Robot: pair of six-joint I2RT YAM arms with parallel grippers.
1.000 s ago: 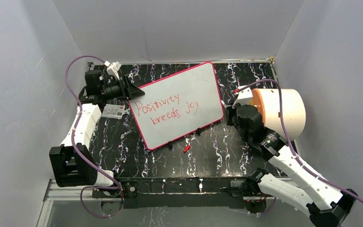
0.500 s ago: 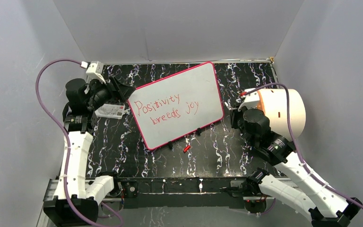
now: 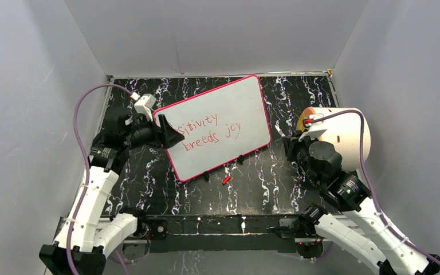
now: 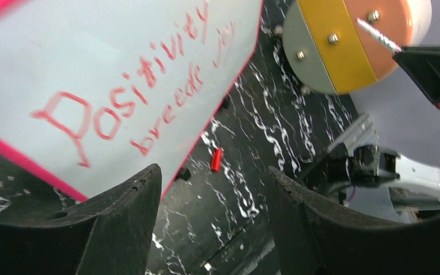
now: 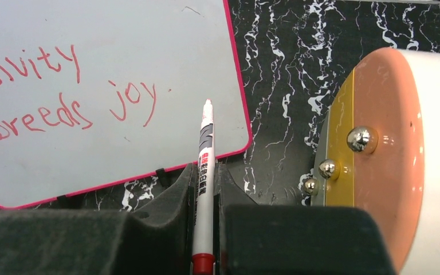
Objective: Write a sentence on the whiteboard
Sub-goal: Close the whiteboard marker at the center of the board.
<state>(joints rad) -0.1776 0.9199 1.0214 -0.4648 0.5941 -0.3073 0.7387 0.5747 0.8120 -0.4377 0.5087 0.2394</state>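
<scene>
left end effector (image 3: 171, 136) moved over one whiteboard (image 3: 235, 109), released; right end effector (image 5: 205, 172) grasping one marker (image 5: 206, 132).

My overhead camera sits high behind the arm bases and looks down on the whole desk (image 3: 275, 177), with the far edge at the top. The left wrist camera hangs close over the whiteboard's (image 4: 63, 57) left end, rolled sideways, facing the desk's right edge past the left gripper (image 4: 212, 172). I can't quite judge its height. The right wrist camera sits low near the right edge, facing the far edge over the marker (image 5: 206, 132) in the right gripper (image 5: 205, 169). All three views share the writing (image 3: 206, 141) and the drum (image 3: 352, 143).
</scene>
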